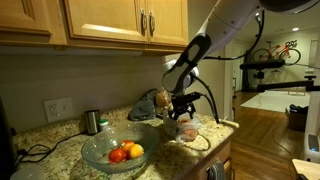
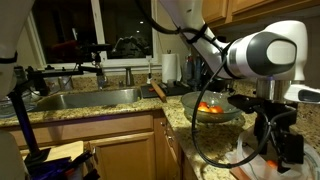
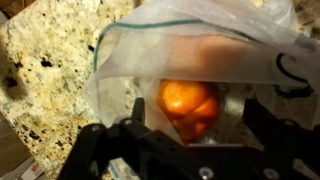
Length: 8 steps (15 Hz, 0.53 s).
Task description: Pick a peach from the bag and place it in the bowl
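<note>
Both jaws of my gripper (image 3: 192, 128) stand spread, empty, framing the peach (image 3: 188, 103) that sits inside the bag (image 3: 210, 45) below. I'd centre on the peach, lower slowly, and close gently without trapping film, before heading for the bowl (image 1: 96, 150).

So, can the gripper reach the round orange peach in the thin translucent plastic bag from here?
Probably yes. In the wrist view the gripper hangs over the bag with jaws open, and the peach shows between them. Whether bag film covers the peach I cannot tell; that could get pinched.
</note>
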Motion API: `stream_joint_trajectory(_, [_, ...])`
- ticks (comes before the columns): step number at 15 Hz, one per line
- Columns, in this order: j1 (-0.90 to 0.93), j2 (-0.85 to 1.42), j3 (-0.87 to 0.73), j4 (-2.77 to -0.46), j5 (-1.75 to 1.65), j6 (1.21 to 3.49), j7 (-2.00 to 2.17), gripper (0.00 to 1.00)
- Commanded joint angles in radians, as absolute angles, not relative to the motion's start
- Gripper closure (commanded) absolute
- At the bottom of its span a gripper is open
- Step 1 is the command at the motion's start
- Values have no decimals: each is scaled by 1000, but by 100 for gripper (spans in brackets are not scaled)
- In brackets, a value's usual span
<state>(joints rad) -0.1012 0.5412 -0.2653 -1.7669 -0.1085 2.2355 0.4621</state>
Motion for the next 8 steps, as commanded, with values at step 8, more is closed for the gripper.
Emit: stream_joint_trajectory(8, [-115, 536, -255, -1760, -92, 2231, 425, 0])
